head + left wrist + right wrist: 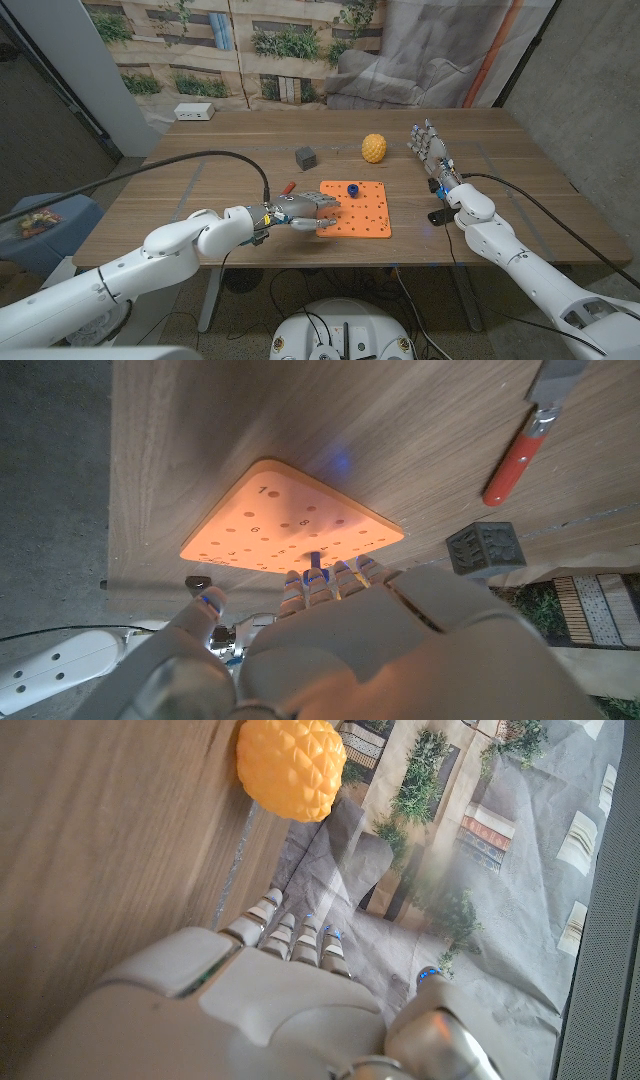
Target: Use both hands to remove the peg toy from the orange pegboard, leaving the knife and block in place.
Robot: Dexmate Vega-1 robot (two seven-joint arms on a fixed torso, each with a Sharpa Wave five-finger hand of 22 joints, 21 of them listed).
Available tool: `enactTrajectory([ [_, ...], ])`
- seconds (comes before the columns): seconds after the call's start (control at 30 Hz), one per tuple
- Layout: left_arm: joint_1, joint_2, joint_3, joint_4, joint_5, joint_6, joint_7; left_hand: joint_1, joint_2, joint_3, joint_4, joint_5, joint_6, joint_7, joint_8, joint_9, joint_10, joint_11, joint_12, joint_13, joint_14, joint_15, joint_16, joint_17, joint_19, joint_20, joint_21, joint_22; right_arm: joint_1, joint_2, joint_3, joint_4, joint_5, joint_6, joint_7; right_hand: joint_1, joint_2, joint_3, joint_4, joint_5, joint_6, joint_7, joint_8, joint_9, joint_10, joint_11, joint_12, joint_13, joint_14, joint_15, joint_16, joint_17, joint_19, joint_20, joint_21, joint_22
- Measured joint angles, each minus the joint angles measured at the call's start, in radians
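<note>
The small blue peg toy [353, 188] stands in the orange pegboard [366, 221] just beyond the left hand [300, 211], whose empty fingers [322, 582] reach over the board's near edge, while the right hand [430, 150] waits spread, empty and well apart; it looks light, rigid and snug, best pinched at its head while the board is held down.

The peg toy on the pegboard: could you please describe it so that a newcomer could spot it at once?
Find the flat orange pegboard near the middle of the wooden table, just ahead of the left hand. Near the board's far edge stands the peg toy, a small blue piece. It alone stands on the board; the grey block and yellow ball sit on bare wood.
</note>
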Motion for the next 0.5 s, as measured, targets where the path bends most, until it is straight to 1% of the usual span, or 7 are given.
enactTrajectory([
  [0.1,-0.003,-0.011,0.013,0.001,0.025,0.001,-0.01,0.0,0.0,0.0,0.0,0.0,-0.007,0.007,0.0,0.0,0.0,0.0,0.0,0.0,0.0,0.0,0.0,-0.002,-0.002,-0.002,0.0,0.0,0.002,0.001,0.0,0.005,0.001,0.003,0.006,0.0,0.0,0.0,0.0,0.0,0.0,0.0,0.0,0.0,0.0,0.0,0.0,0.0,0.0,0.0,0.0,0.0,0.0,0.0,0.0,0.0],
  [0.17,-0.003,-0.013,0.017,0.001,0.034,0.003,-0.012,0.0,0.0,0.0,0.0,0.0,-0.007,0.007,0.0,0.0,0.0,0.0,0.0,0.0,0.0,0.0,0.0,-0.003,-0.002,-0.002,0.0,0.0,0.003,0.002,0.0,0.008,0.002,0.005,0.008,0.0,0.0,0.0,0.0,0.0,-0.003,0.003,0.0,0.0,0.0,0.0,0.0,0.0,0.0,0.0,0.0,0.0,0.0,0.0,0.0,0.0],
  [0.2,-0.003,-0.013,0.017,0.001,0.041,0.007,-0.014,0.0,0.0,0.0,0.0,0.0,-0.011,0.011,0.0,0.0,0.0,0.0,0.0,0.0,0.0,0.0,0.0,-0.002,-0.004,0.0,0.0,0.0,0.004,0.003,0.0,0.011,0.002,0.005,0.008,0.0,0.0,0.0,0.0,0.003,-0.004,0.004,0.0,0.0,0.0,0.0,0.0,0.0,0.0,0.0,0.0,0.0,-0.004,-0.004,0.0,0.0],
  [0.3,-0.003,-0.02,0.025,0.0,0.053,0.011,-0.017,0.0,0.0,-0.004,0.004,0.0,-0.011,0.011,0.0,0.0,0.0,0.0,0.0,0.0,0.0,0.0,0.0,0.0,-0.01,-0.003,0.0,0.0,0.007,0.004,-0.001,0.017,0.003,0.011,0.017,0.0,0.0,0.003,-0.003,0.008,-0.004,0.004,0.0,0.0,0.0,0.0,0.0,0.0,0.0,0.0,0.0,0.0,-0.006,-0.006,0.0,0.0],
  [0.37,-0.002,-0.024,0.032,-0.001,0.066,0.016,-0.021,0.0,0.0,-0.004,0.004,0.0,-0.011,0.011,0.0,0.0,-0.001,0.008,0.0,0.0,0.0,0.0,0.0,0.0,-0.011,-0.004,0.0,0.0,0.008,0.004,-0.001,0.019,0.004,0.012,0.019,0.0,0.0,0.003,-0.003,0.008,-0.004,0.004,0.0,0.0,0.0,0.0,0.0,0.0,0.0,0.0,0.0,0.0,-0.006,-0.005,0.0,0.0],
  [0.5,-0.001,-0.032,0.042,0.0,0.086,0.017,-0.022,0.0,0.0,-0.004,0.004,0.0,-0.007,0.015,0.0,0.0,-0.002,0.009,0.0,0.0,0.0,0.0,0.0,0.0,-0.011,-0.004,0.0,0.0,0.011,0.004,-0.001,0.022,0.005,0.015,0.027,0.0,0.0,0.003,-0.003,0.008,-0.004,0.004,0.0,0.0,0.0,0.0,0.0,0.0,0.0,0.0,0.0,-0.002,-0.005,-0.005,0.0,0.0],
])
